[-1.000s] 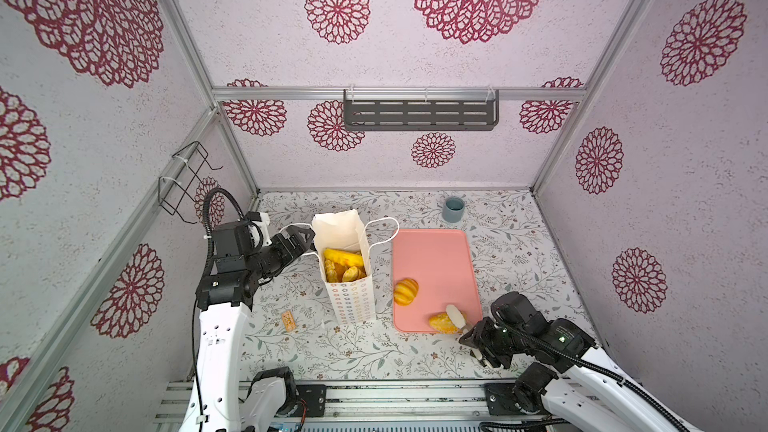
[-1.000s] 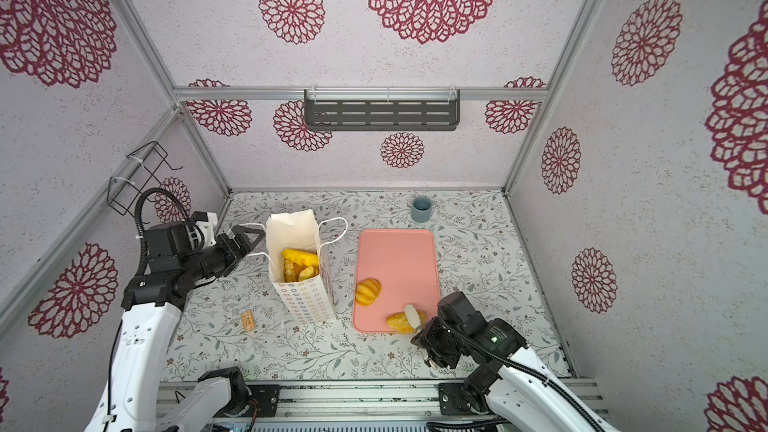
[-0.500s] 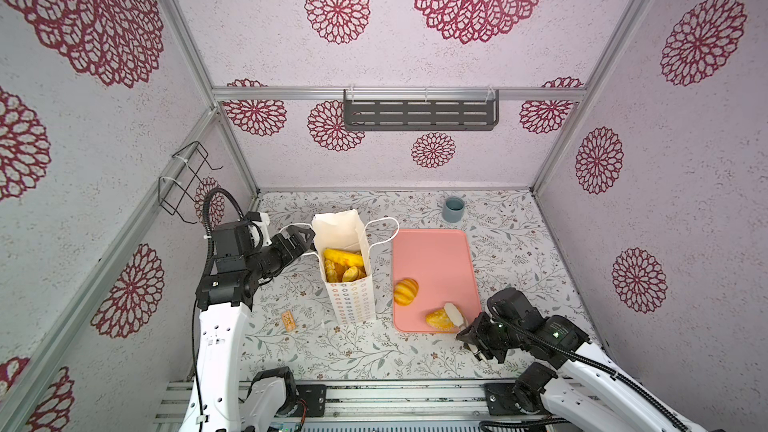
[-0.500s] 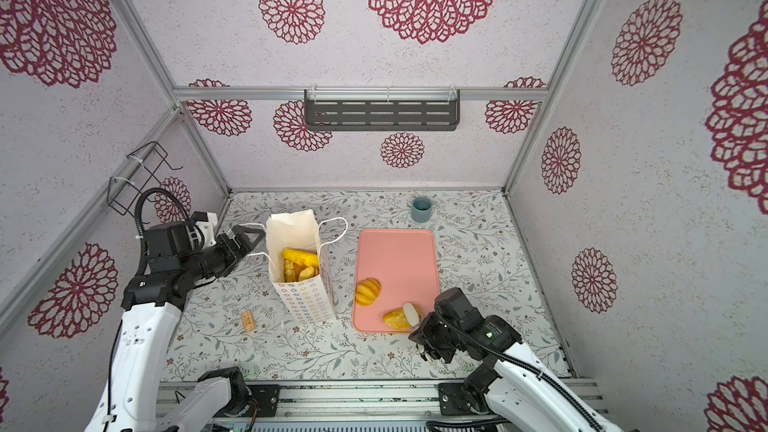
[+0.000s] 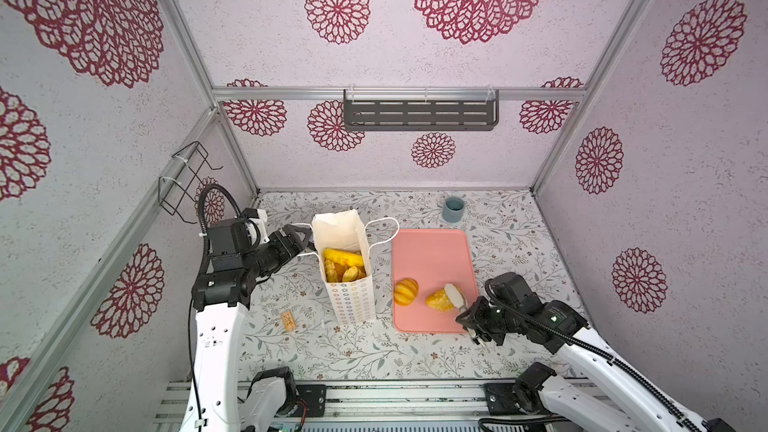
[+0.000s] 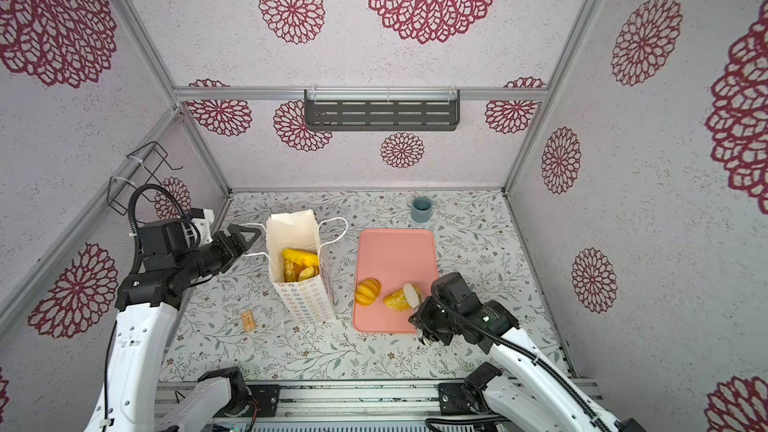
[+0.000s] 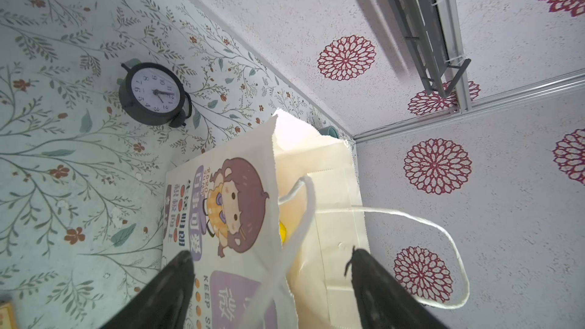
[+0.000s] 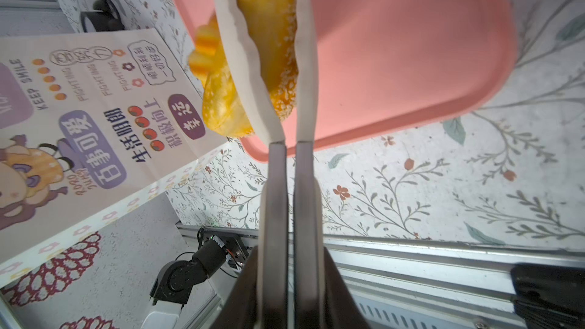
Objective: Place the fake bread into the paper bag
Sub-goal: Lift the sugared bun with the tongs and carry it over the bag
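Note:
The paper bag stands upright left of the pink tray, with several fake bread pieces inside. My right gripper is shut on steel tongs. Their white tips pinch a golden fake bread piece at the tray's near end. A ridged round bun lies beside it on the tray. My left gripper is open at the bag's left rim. Its jaws straddle the bag's left wall and the cord handle.
A blue cup stands behind the tray. A tiny tan cracker lies on the floor left of the bag. A black clock shows in the left wrist view. A wire rack hangs on the left wall, a grey shelf on the back.
The right gripper has squeezed the tongs shut on the bread piece and shifted slightly toward the tray. The left gripper's jaws have narrowed a little at the bag's rim.

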Controlling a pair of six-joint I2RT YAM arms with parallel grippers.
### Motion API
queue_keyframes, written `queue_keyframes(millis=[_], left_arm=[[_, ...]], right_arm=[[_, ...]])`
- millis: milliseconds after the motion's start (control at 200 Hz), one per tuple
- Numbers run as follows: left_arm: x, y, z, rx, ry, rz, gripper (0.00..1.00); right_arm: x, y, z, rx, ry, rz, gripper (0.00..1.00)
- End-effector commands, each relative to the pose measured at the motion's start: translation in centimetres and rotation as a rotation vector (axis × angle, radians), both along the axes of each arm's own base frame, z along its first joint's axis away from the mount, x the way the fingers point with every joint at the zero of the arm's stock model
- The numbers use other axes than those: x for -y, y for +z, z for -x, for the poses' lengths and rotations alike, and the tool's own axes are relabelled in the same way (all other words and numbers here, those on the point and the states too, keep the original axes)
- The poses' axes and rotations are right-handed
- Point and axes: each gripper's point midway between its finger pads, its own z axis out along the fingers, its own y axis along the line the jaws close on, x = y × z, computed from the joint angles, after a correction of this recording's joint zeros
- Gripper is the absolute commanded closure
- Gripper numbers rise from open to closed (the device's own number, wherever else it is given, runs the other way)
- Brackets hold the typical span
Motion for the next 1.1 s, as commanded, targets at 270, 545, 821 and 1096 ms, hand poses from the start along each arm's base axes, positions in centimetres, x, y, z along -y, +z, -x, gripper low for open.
queue_keyframes(millis=[270, 545, 821, 1096], left_arm=[[-0.4, 0.7, 1.0, 0.005, 0.012, -0.037, 0.37], [-0.8, 0.6, 1.9, -0.011, 0.032, -0.067, 0.41], [-1.1, 1.0, 2.5, -0.020, 0.050, -0.093, 0.50], [-1.0, 1.9, 3.1, -0.004, 0.050, -0.097, 0.58]], right_arm=[[2.0, 7.9, -5.4, 0.315, 0.081, 0.265, 0.81], [2.2, 13.5, -8.9, 0.490, 0.067, 0.352, 0.82], [1.8, 17.6, -11.4, 0.613, 0.064, 0.395, 0.83], [1.1, 21.5, -12.8, 0.709, 0.072, 0.392, 0.83]])
